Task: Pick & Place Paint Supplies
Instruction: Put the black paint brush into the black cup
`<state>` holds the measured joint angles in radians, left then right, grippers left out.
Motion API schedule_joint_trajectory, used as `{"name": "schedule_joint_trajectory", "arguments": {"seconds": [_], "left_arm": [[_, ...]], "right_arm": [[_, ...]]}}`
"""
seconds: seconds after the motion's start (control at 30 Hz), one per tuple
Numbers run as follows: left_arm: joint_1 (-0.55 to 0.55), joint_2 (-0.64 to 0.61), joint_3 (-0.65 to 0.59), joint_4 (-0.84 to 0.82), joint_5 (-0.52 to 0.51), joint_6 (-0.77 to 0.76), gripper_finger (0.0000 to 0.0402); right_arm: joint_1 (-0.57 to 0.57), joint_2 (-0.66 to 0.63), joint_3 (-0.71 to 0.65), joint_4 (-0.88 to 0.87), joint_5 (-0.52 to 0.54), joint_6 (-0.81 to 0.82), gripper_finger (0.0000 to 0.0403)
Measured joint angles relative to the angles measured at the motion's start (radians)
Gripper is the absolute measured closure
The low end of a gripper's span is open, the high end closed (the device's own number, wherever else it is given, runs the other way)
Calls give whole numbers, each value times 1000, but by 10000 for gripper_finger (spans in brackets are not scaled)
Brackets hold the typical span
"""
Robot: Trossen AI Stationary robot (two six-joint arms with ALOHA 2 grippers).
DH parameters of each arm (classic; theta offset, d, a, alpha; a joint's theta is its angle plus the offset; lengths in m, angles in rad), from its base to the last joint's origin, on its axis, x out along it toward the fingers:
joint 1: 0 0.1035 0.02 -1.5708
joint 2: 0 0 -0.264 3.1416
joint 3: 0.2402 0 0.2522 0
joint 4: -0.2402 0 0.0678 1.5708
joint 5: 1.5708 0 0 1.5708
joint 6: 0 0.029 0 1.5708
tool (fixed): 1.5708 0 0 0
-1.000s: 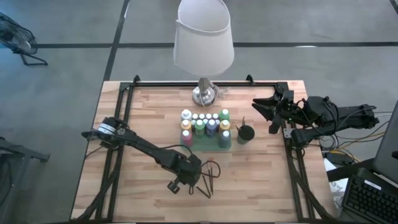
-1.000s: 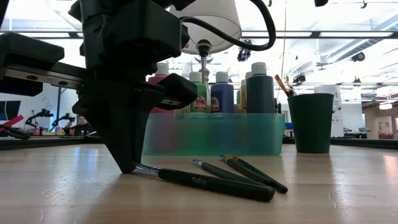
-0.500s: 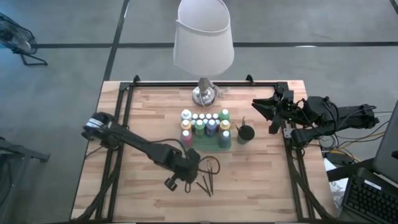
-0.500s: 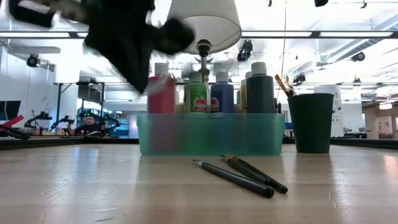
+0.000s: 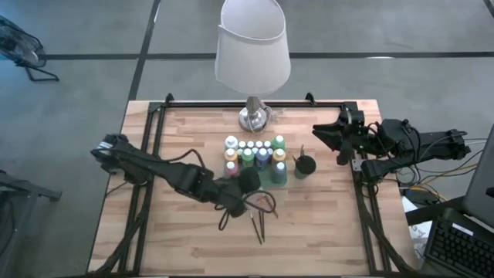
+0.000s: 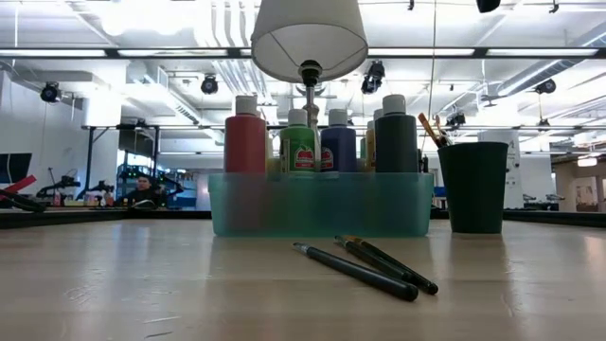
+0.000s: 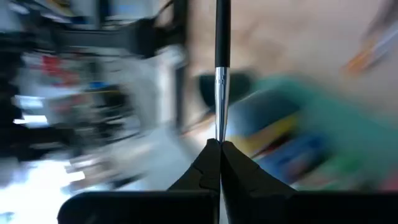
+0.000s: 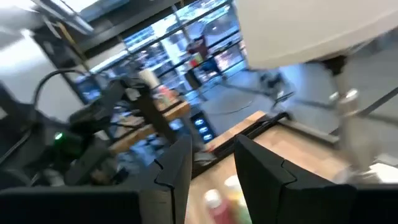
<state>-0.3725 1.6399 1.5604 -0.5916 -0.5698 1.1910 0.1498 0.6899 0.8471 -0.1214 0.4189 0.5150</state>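
Because the left gripper (image 7: 219, 149) is clamped tight on a brush (image 7: 221, 74), with the handle running straight out past the fingertips, we read this as a carry toward the dark cup (image 5: 306, 165), where another brush already stands. In the high view the left gripper hangs over the table (image 5: 177, 232) just beside the near corner of the green bin (image 5: 266, 179), which holds the bottles (image 5: 253, 153) upright in tight rows. Three brushes (image 6: 365, 264) lie loose on the wood in front of the bin, apart from it. The right gripper (image 8: 210, 165) waits near the table's right edge with a gap between its fingers, holding nothing. We judge the bin and the lamp (image 5: 253, 46) crowd the cup's left; its near side stands open.
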Motion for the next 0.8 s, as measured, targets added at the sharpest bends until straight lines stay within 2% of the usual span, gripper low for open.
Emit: {"name": "schedule_joint_trajectory", "arguments": {"seconds": [0.17,0.27,0.37,0.53,0.63,0.8], "left_arm": [[24,4,43,204,-206,473,401],[44,4,45,363,-252,713,401],[69,4,64,422,-217,789,401],[99,9,93,420,-190,883,401],[104,11,98,450,-160,901,401],[103,13,98,470,-49,910,401]], "right_arm": [[0,0,0,0,-136,146,276],[0,7,0,1,-226,225,271],[0,23,0,0,-304,291,265],[0,67,0,-1,-388,349,256],[0,84,0,-1,-399,357,250],[-1,99,0,1,-399,357,241]]}}
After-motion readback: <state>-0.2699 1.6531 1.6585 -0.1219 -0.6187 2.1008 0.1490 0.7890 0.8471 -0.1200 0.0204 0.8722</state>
